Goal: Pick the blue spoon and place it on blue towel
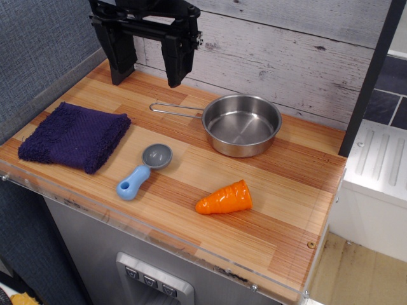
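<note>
The blue spoon (144, 170) lies flat on the wooden counter near the front, light-blue handle pointing front-left, round grey bowl toward the back right. The blue towel (75, 135), a dark navy-purple knitted square, lies folded at the left of the counter, just left of the spoon and apart from it. My gripper (147, 81) hangs above the back of the counter, well behind both, with its two black fingers (177, 63) spread wide apart and nothing between them.
A steel pan (241, 124) with a long wire handle pointing left sits at the back middle. An orange toy carrot (225, 198) lies front right of the spoon. A clear plastic lip (159, 238) runs along the counter's front edge; a plank wall is behind.
</note>
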Motion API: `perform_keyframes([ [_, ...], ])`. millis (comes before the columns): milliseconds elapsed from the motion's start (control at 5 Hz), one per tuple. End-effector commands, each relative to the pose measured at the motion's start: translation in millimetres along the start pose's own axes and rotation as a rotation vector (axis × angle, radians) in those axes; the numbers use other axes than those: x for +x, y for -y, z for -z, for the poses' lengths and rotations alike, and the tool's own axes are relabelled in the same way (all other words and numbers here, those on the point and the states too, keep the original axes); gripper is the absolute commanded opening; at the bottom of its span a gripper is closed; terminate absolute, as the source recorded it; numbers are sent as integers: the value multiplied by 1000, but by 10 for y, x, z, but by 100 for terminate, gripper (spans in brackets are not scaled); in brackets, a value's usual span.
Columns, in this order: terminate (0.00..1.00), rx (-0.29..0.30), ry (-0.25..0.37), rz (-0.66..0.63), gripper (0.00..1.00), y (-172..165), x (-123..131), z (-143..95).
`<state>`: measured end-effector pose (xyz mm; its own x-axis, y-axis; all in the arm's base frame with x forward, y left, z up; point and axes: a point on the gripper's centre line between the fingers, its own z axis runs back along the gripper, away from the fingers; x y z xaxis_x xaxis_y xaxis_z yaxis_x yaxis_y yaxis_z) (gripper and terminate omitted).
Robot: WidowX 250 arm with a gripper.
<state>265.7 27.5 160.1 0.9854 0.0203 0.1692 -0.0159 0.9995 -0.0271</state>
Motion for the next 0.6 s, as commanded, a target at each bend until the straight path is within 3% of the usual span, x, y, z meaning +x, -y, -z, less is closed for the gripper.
perform_keyframes([
  [0, 0, 0, 0, 0, 100, 0, 0, 0],
  [200, 0, 61, -53, 35, 100, -106, -95, 131],
  [400, 0, 68, -50, 31, 100, -283, -194, 317],
])
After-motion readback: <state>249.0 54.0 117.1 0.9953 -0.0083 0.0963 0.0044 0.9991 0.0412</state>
